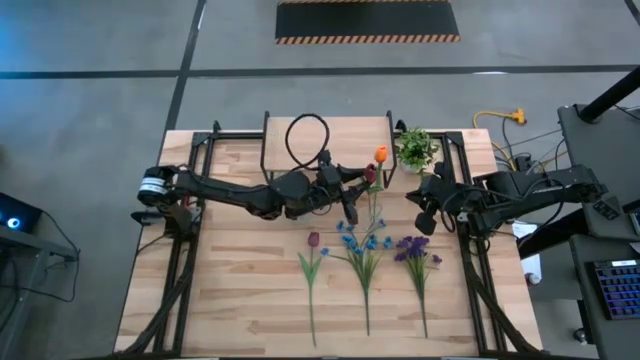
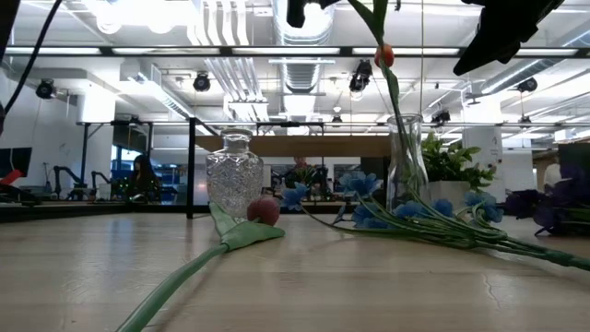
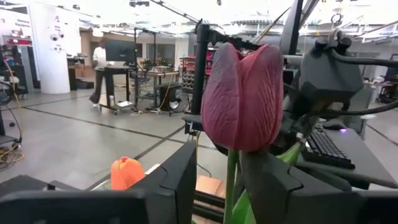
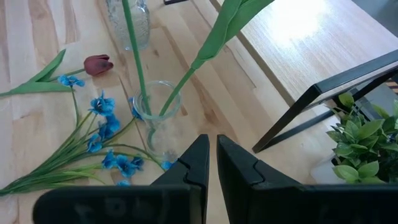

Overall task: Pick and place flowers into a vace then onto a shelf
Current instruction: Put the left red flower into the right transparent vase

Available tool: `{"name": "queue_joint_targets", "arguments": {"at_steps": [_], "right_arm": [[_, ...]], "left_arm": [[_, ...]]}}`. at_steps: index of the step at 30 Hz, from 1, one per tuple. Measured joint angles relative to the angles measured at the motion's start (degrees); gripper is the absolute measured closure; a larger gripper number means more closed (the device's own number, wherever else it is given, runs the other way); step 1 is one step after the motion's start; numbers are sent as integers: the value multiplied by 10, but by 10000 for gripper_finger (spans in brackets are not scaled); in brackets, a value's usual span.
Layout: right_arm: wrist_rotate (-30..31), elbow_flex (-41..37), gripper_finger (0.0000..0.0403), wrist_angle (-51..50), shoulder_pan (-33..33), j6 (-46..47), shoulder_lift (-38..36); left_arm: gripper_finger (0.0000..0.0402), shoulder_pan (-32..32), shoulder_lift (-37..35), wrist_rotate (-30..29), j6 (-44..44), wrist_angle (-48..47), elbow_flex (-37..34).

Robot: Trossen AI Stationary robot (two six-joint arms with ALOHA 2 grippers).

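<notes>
My left gripper (image 1: 352, 186) reaches over the table's middle and is part open around a dark red tulip (image 3: 242, 96) above the clear glass vase (image 4: 158, 118). An orange tulip (image 1: 381, 154) stands in that vase, with its bloom (image 2: 384, 55) high above the rim. My right gripper (image 4: 211, 165) hovers shut just right of the vase and touches nothing. A maroon tulip (image 1: 313, 240), a blue bunch (image 1: 362, 240) and a purple bunch (image 1: 415, 250) lie flat on the tabletop. The shelf (image 4: 311, 37) stands at the far edge. My left gripper has the dark red tulip's stem (image 3: 231, 177) loose between its two fingers (image 3: 180, 180), just below the bloom. It comes level from the table's left, across the stem. The tulip stands upright in the vase, let go. Two green stems (image 4: 143, 93) reach down into the vase's mouth.
A cut-glass vase (image 2: 233, 184) stands left of the clear one. A small potted plant (image 1: 415, 148) sits at the far right, beside the shelf's black leg (image 4: 311, 115). A black ring (image 1: 308, 140) lies over the shelf top. Bare planks show near the front edge.
</notes>
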Motion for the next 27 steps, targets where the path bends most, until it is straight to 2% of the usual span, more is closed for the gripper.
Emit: {"name": "queue_joint_targets", "arguments": {"at_steps": [5,20,27], "right_arm": [[0,0,380,0,0,0,0],[0,0,380,-1,0,0,0],[0,-2,380,-1,0,0,0]], "left_arm": [[294,0,18,5,-26,-1,0],[294,0,65,33,-30,-4,0],[294,2,68,35,-57,-50,-1]]}}
